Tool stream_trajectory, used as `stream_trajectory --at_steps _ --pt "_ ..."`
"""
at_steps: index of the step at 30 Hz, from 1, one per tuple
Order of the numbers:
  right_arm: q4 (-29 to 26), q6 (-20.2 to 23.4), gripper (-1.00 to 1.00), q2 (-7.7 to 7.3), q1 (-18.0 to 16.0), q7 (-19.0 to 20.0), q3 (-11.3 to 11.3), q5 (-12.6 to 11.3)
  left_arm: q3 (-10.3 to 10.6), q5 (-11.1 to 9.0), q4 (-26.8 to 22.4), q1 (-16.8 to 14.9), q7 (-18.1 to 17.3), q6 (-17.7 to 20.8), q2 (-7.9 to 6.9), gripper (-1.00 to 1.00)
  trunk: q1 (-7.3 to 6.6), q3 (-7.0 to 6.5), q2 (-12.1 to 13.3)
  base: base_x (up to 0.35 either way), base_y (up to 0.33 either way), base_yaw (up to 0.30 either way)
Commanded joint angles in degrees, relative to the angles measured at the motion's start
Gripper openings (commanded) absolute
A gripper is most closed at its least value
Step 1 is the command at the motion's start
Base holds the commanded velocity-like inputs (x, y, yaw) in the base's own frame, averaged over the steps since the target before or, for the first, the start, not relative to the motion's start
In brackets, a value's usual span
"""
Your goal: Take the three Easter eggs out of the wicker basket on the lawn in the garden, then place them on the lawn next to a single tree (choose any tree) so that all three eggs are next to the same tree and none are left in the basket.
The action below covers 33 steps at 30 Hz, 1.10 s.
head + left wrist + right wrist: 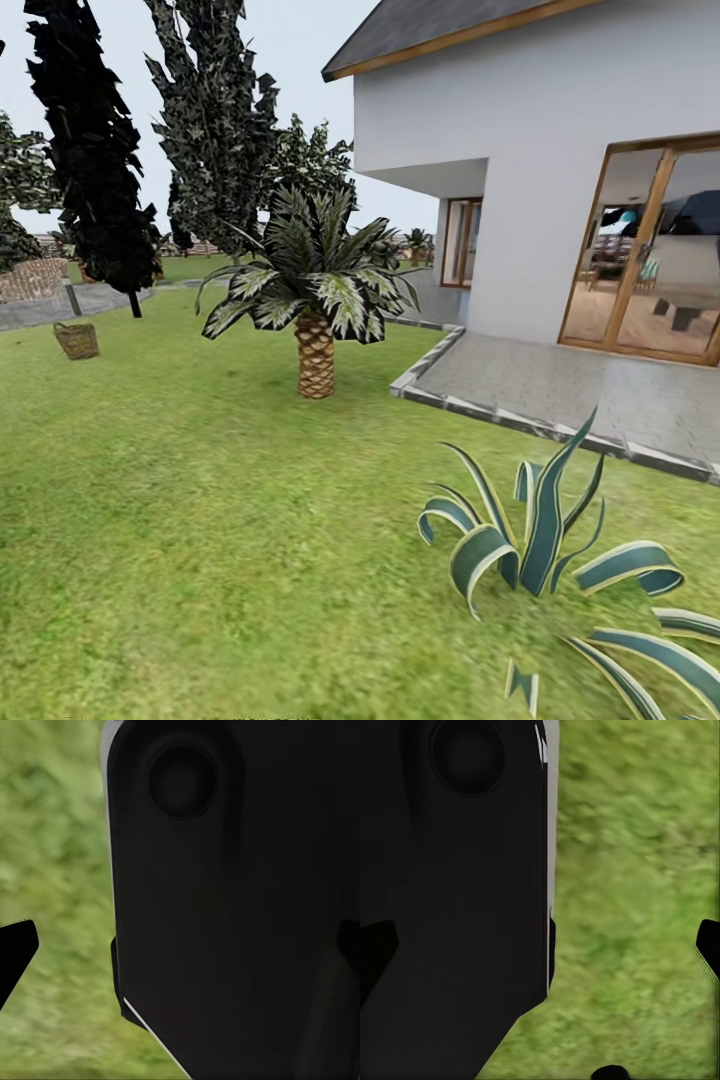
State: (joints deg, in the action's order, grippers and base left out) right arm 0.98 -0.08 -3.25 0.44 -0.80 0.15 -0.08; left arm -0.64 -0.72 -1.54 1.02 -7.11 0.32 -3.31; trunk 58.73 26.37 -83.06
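The brown wicker basket [77, 340] stands far off on the lawn [200, 520], at the left of the head view. The Easter eggs are hidden; at this distance I cannot see inside the basket. A tall tree [215, 130] with dark green, pale-flecked foliage rises behind a short palm [315, 300]. In the left wrist view my left gripper [180, 949] is open, its black fingertips [16, 945] wide apart over blurred grass and a dark part of my body. In the right wrist view my right gripper [540, 949] is open too, with nothing between its fingertips [708, 945].
A near-black tree [92, 150] with a thin trunk stands beyond the basket by grey paving [45, 305]. A white house [540, 170] with a paved terrace [560, 385] takes the right side. A striped agave [545, 545] grows close at the lower right.
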Motion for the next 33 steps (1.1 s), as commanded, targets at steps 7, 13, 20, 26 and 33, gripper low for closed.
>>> stream_trajectory --at_steps 7,13,20,26,33 --pt "0.0 0.0 1.00 0.00 0.0 -0.1 0.0 0.0 -0.1 -0.1 -0.1 0.0 -0.2 0.0 0.04 1.00 0.00 0.03 0.0 0.119 0.000 0.261" --pt "0.0 0.0 1.00 0.00 0.0 -0.1 0.1 0.0 -0.1 -0.1 -0.1 0.0 -0.2 0.0 -0.01 1.00 0.00 0.03 0.0 0.289 0.000 0.261" --pt "0.0 -0.1 1.00 0.00 0.0 -0.1 0.1 0.0 -0.1 -0.1 -0.1 0.0 0.0 0.0 -0.03 1.00 0.00 0.03 0.0 0.035 0.000 0.136" --pt "0.0 0.0 1.00 0.00 0.0 -0.1 0.1 0.0 -0.1 -0.1 -0.1 0.0 0.0 0.0 -0.03 1.00 0.00 0.03 0.0 0.001 0.000 0.256" --pt "0.0 0.0 1.00 0.00 0.0 -0.1 0.1 0.0 -0.1 0.0 -0.1 0.0 0.0 0.0 -0.03 1.00 0.00 0.03 0.0 0.000 0.000 0.272"
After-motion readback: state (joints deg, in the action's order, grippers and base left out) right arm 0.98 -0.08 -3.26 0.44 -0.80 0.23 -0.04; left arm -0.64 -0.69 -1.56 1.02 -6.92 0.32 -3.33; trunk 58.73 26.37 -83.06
